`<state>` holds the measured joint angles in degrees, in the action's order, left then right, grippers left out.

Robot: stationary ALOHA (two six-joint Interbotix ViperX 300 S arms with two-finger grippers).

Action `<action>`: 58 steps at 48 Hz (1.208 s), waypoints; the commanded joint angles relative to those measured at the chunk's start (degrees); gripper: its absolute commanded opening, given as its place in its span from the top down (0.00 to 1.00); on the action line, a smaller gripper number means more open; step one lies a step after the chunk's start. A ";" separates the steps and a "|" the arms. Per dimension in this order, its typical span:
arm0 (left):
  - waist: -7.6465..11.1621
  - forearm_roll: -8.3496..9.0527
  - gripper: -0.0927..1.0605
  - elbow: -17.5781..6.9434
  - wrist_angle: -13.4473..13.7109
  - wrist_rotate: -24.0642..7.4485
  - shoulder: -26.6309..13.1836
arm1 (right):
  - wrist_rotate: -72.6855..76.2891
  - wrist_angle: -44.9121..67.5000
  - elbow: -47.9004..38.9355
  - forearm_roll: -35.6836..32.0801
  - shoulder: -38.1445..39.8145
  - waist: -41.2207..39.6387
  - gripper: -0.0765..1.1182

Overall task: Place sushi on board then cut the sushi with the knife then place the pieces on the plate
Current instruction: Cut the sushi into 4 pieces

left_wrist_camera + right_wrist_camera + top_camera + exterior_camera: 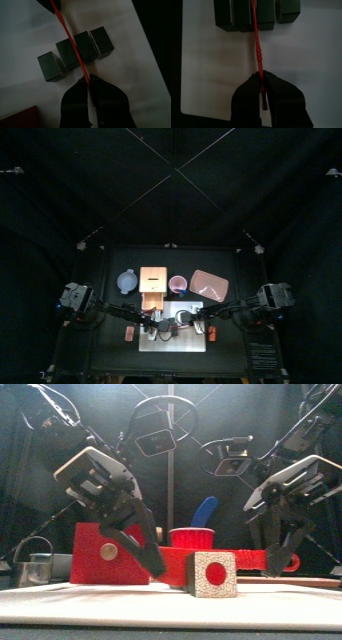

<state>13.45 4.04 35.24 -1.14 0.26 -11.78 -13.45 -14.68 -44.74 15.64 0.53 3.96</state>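
— Start at the left. What's there?
— A round metal cutter with a wire handle, behind the flat white cutting board, off its left corner. Next along is a pale wooden box with a red drawer front, also behind the board.
— And the arm on that side?
— The left gripper is low over the board's left half. Its jaws are pinched together on a thin red toy knife. Which end it has, I can't tell.
— The sushi?
— The toy sushi roll of dark green blocks lies on the board, near its middle. One end block sits a little apart from the others. The knife runs across the roll's middle blocks. From the front, the nearest block shows a pale end face with a red centre.
— Behind that?
— A red plastic cup just behind the board's back edge, with a blue toy knife standing in it.
— Right side?
— The right gripper is over the board's right half, jaws clamped on the red knife's handle. The handle's tip shows between them. The flat pink tray lies behind the board's right corner, apart from the roll.
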 commanded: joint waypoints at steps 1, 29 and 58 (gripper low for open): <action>2.29 0.44 0.66 -2.55 -0.88 -0.44 2.11 | 0.18 0.62 2.20 -0.35 3.87 -0.79 0.66; 2.46 1.41 0.66 -2.99 -1.32 -0.26 6.06 | 0.26 -0.79 1.58 -1.05 12.30 1.76 0.66; 3.08 0.35 0.66 -3.69 -0.97 -0.35 5.19 | 0.26 -0.44 2.46 1.32 7.65 2.72 0.66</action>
<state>15.29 4.13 34.89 -1.05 0.26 -7.73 -12.92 -16.35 -44.65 16.96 7.21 7.12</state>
